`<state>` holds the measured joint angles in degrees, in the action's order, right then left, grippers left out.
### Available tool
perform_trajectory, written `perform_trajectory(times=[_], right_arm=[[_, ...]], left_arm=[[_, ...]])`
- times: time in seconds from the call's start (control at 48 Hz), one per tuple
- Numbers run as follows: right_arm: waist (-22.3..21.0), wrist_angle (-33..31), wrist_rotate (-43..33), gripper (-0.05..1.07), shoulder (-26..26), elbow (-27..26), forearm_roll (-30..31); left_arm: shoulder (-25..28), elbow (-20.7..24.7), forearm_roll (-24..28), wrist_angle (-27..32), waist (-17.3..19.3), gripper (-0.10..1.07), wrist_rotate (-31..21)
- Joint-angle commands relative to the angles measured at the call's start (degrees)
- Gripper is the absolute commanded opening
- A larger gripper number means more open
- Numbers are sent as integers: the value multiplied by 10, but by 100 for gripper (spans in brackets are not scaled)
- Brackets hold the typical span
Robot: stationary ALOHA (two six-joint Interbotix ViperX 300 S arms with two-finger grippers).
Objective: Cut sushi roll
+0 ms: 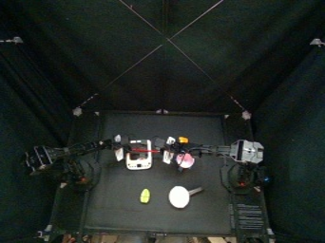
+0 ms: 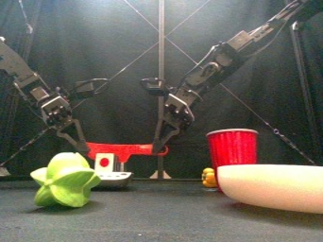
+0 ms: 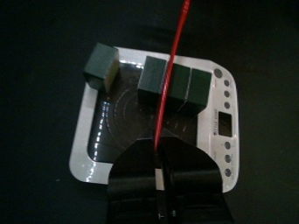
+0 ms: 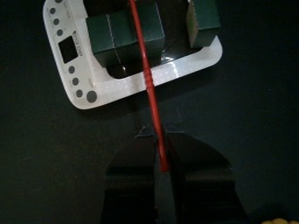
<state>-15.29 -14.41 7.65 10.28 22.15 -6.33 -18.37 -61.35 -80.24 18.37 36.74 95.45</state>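
red cup point(image 2: 231, 153), bowl point(image 2: 280, 187), perhaps green toy point(image 2: 66, 181)

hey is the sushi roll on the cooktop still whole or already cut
Already cut, at least partly: in the left wrist view one dark piece sits apart from the main sushi roll on the white toy cooktop.

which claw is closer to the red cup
Right. The right claw hangs just beside the red cup; the left claw is over the cooktop.

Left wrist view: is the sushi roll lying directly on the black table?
No, the dark green sushi roll lies on a white toy cooktop.
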Motion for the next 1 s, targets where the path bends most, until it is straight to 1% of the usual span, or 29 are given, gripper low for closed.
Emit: perform_trajectory(times=[0.0,0.146,0.292,0.542,0.771,0.979], right_arm=[[4,9,-2,34,-14,-19,-4],[4,9,-1,34,-16,-21,-2],[4,9,-1,34,-12,-21,-3],[4,9,-1,34,2,-22,-4],[4,7,-2,34,13,-21,-5],[3,4,-2,34,16,-19,-5]], left_arm=[[-8,7,-4,0,2,23,-4],[-22,8,-4,0,1,23,-4],[-21,3,-4,0,0,23,-4],[5,1,-12,-3,0,23,-4],[41,4,-12,-6,4,23,-4],[52,10,-13,-6,8,23,-4]])
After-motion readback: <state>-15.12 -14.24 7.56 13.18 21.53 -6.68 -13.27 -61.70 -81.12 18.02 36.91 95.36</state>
